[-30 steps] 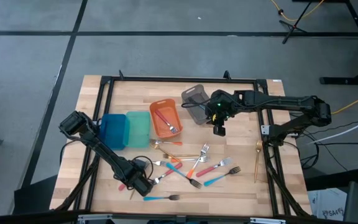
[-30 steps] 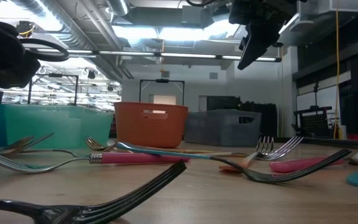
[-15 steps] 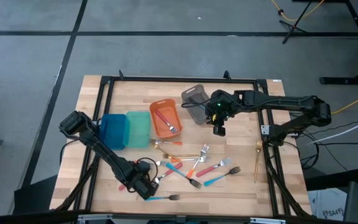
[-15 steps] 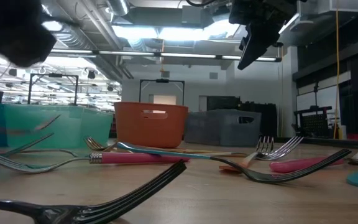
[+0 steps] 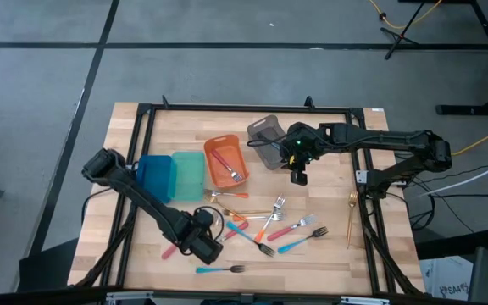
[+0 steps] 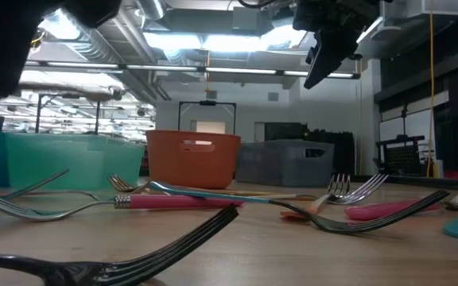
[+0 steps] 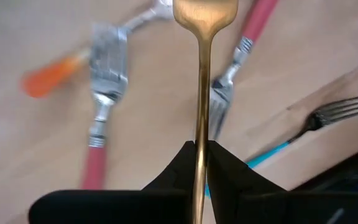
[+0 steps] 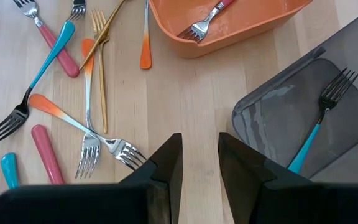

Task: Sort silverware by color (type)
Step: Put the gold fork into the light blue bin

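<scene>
My left gripper [image 5: 203, 243] hangs over the table's near left part, shut on a gold utensil [image 7: 201, 93] whose widening head [image 7: 205, 12] points out level, away from the fingers. Loose silverware [image 5: 265, 227] with red, orange and blue handles lies on the wood under and to the right of it. A blue-handled fork [image 5: 220, 269] lies flat near the front edge. My right gripper [image 5: 299, 178] hovers open and holding nothing beside the grey bin [image 5: 267, 140], high over the table in the low view [image 6: 324, 63]. My left gripper pinches the gold utensil's slim shaft [image 7: 201, 140] between its two fingers. It comes from above, pointing down, with the fingers across the shaft. The utensil is held roughly level at the fingertips, head outward, clear of the table.
A blue bin [image 5: 156, 176], a teal bin [image 5: 189, 174], an orange bin [image 8: 229, 25] holding a red-handled fork and a grey bin [image 8: 316, 124] holding a blue-handled fork stand in a row at the back. Another gold utensil [image 5: 352, 216] lies by the right rail.
My left gripper has risen and gone toward the table's right edge, rolling at the wrist while it stayed shut. The gold utensil has come up off the wood with it. The right arm has kept still.
</scene>
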Robot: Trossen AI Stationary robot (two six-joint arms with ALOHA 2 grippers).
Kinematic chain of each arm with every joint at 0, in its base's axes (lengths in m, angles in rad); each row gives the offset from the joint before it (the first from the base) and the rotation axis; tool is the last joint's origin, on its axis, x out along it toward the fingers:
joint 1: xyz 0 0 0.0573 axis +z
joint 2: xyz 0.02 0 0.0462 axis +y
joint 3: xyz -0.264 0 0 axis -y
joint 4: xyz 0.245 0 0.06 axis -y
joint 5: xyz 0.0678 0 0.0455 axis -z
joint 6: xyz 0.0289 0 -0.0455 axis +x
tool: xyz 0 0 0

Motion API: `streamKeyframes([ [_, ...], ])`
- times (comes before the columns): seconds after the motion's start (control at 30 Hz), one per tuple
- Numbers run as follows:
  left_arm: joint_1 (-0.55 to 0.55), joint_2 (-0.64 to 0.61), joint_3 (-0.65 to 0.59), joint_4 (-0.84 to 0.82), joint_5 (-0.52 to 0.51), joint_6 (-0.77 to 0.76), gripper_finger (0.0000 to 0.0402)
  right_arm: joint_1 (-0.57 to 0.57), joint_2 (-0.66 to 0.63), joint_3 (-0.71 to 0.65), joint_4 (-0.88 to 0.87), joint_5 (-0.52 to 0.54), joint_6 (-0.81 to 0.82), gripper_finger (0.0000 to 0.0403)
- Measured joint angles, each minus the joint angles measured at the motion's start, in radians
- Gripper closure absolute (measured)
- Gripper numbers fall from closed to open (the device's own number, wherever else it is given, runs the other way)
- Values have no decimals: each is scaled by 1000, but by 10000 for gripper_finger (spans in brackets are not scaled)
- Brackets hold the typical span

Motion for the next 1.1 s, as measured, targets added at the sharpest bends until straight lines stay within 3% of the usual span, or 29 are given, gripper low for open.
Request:
streamKeyframes([
  [0.27, 50, -98, 41, -202, -51, 62, 384, 0, 0, 0, 4, 0, 0, 308],
  [0.67, 170, -289, 41, -497, -214, 166, 384, 0, 0, 0, 5, 0, 0, 308],
  [0.83, 259, -311, 41, -532, -261, 307, 384, 0, 0, 0, 6, 0, 0, 308],
  [1.1, 433, -310, 23, -517, -212, 516, 384, 0, 0, 0, 6, 0, 0, 308],
])
